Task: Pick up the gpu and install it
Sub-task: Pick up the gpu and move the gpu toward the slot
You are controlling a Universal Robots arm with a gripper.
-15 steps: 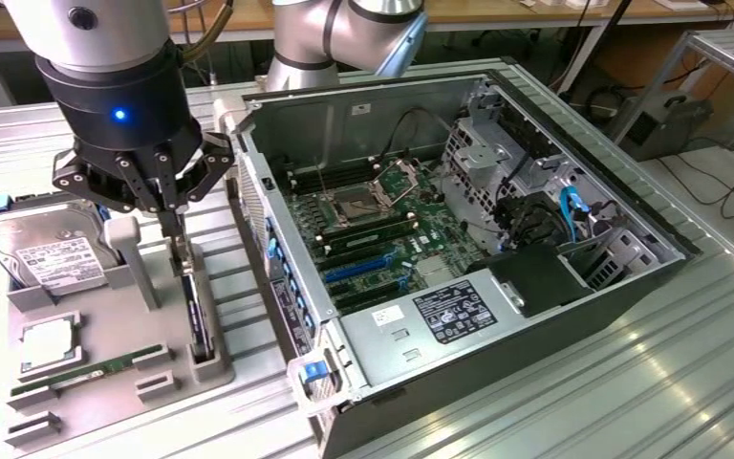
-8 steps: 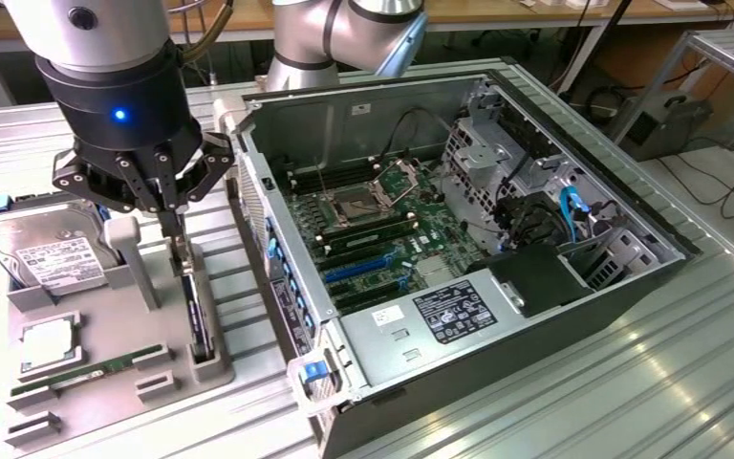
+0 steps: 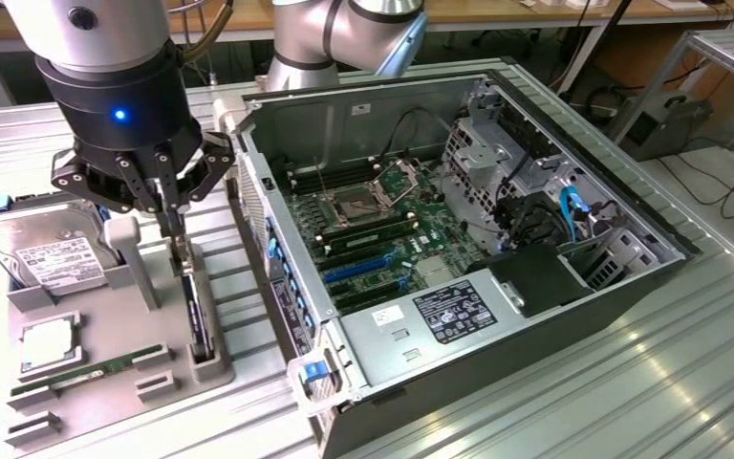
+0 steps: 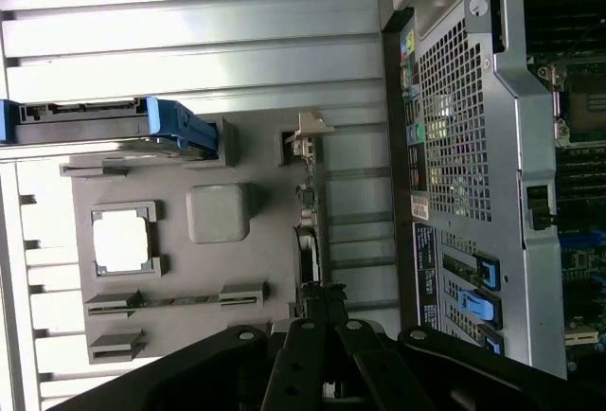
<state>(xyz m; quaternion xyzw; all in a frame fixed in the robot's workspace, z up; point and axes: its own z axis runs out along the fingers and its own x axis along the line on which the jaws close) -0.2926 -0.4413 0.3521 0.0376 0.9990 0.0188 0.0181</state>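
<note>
— Where is the gpu (image 3: pixel 194 320), the thin flat black rectangular card with the silver metal bracket?
— It stands on edge in the grey plastic tray (image 3: pixel 102 330), straight beneath the gripper (image 3: pixel 176 249). Its long axis runs alongside the open black computer case (image 3: pixel 341 124) on the exterior view's right.
— And the gripper?
— Its jaws are drawn together at the card's top edge; whether they pinch it is unclear.

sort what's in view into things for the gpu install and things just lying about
for the job: gpu on edge in the grey holder, gripper shut above it, open computer case
lying about: hard drive, memory stick, processor
</note>
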